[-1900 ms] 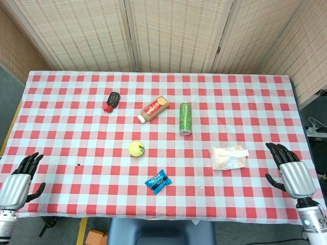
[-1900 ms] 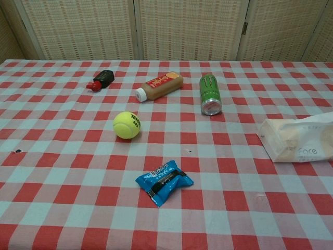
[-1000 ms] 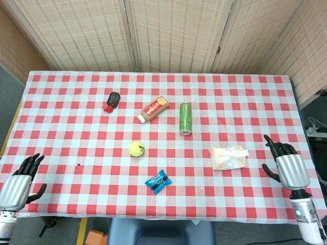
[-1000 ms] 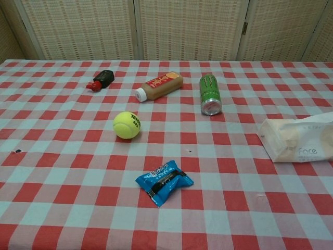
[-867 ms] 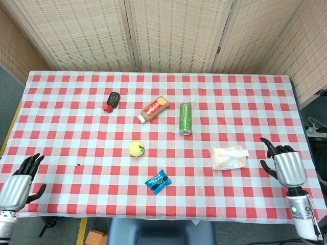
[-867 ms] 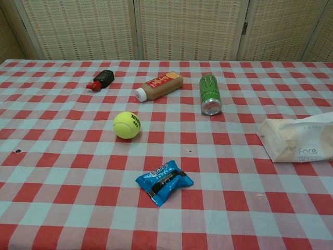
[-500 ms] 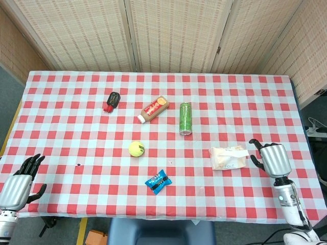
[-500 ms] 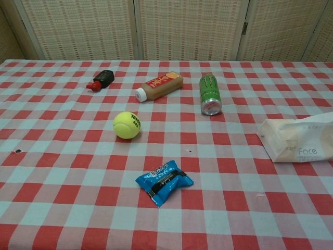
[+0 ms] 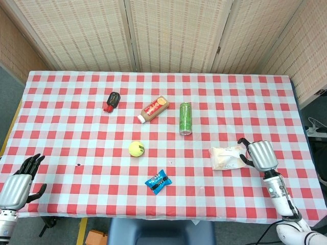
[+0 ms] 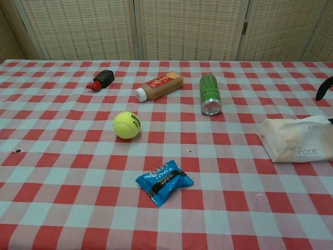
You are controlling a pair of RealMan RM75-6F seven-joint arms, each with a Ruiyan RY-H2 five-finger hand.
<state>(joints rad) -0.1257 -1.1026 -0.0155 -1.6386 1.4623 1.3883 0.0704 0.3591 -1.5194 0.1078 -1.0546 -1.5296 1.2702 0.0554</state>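
Observation:
My right hand hovers just right of a white tissue pack, fingers apart and holding nothing; whether its thumb touches the pack I cannot tell. In the chest view two dark fingertips show, one above the tissue pack and one at its right end. My left hand stays at the table's front left corner, fingers spread and empty, far from every object.
On the red-checked tablecloth lie a tennis ball, a blue snack packet, a green can on its side, a brown bottle and a small black bottle with a red cap. Folding screens stand behind the table.
My right hand has swung in from the table's right edge leftward to the tissue pack's right end, and two fingertips now show in the chest view. The left hand has barely moved.

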